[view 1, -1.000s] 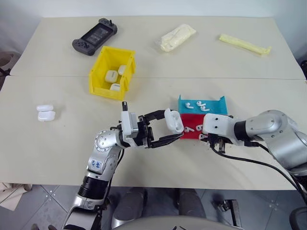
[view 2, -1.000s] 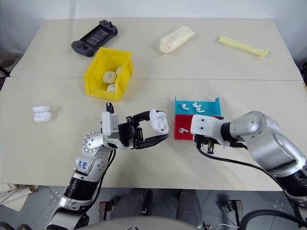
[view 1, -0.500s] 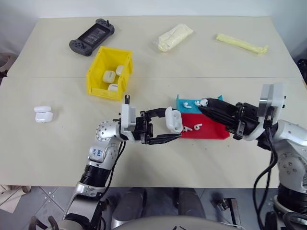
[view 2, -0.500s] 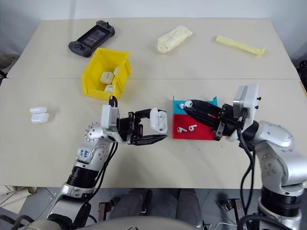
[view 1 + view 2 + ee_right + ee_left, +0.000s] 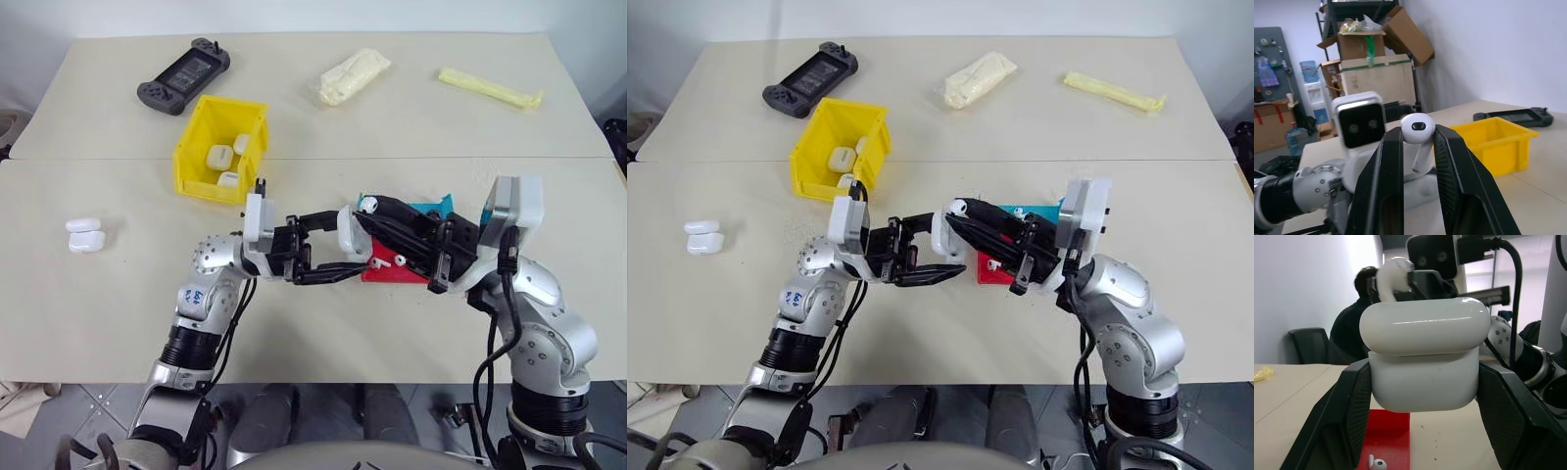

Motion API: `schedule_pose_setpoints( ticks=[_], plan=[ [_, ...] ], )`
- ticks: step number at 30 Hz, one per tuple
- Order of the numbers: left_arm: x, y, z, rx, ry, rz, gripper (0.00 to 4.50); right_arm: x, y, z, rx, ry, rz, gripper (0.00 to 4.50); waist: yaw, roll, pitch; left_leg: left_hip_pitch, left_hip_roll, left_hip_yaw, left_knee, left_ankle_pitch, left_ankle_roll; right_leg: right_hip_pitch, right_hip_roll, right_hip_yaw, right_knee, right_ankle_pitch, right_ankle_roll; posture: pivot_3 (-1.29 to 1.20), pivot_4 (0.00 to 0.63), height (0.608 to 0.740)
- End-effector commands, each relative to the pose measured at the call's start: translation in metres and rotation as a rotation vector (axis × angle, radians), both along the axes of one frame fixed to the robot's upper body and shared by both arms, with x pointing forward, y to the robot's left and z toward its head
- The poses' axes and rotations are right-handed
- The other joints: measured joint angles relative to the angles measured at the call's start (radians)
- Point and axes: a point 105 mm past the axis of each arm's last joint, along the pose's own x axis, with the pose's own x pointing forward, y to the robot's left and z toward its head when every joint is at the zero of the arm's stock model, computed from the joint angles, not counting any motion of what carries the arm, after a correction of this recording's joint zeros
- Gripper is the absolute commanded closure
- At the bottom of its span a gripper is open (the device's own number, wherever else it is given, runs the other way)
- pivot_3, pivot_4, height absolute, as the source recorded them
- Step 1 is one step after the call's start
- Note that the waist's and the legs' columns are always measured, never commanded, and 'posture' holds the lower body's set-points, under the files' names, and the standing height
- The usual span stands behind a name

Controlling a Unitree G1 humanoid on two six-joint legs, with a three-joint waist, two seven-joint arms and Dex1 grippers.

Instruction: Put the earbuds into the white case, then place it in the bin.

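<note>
Left jaws: left gripper (image 5: 338, 257) clamps the white case (image 5: 350, 235), lid open, above the tabletop (image 5: 118, 294).
Right jaws: right gripper (image 5: 370, 208) pinches one earbud (image 5: 369, 204), just beside the case top.
Trays: red tray (image 5: 390, 273) holds loose earbuds (image 5: 389, 261); blue tray (image 5: 428, 209) adjoins it.
Bin: yellow bin (image 5: 199, 152) holds three cases, close together.

Even, bright overhead light falls on the pale bench (image 5: 411, 127), leaving only soft, short shadows under the yellow bin (image 5: 221, 149). The head views are sharp. In the left wrist view the white case (image 5: 1423, 360) carries a long glare streak, and the background behind it is soft.
</note>
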Motion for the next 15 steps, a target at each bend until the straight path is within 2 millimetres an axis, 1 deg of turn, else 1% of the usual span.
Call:
schedule_pose_setpoints(
  ticks=[1,10,15],
  plan=[
    [-0.004,-0.001,0.010,-0.037,-0.018,-0.015,1.69,-0.001,0.004,0.003,0.011,-0.029,0.009,4.00,0.000,0.000,0.000,0.000,0.000,0.000,0.000,0.000,0.000,0.000,0.000,0.000,0.000,0.000,0.000,0.00,0.150,0.740],
    [-0.006,-0.002,0.014,-0.048,-0.026,-0.015,1.69,0.004,0.005,-0.004,0.001,0.002,0.004,4.00,0.000,0.000,0.000,0.000,0.000,0.000,0.000,0.000,0.000,0.000,0.000,0.000,0.000,0.000,0.000,0.00,0.150,0.740],
    [-0.006,-0.005,0.019,-0.065,-0.037,-0.012,1.69,0.007,0.004,-0.013,-0.007,0.054,0.015,4.00,0.000,0.000,0.000,0.000,0.000,0.000,0.000,0.000,0.000,0.000,0.000,0.000,0.000,0.000,0.000,0.00,0.150,0.740]
  ],
)
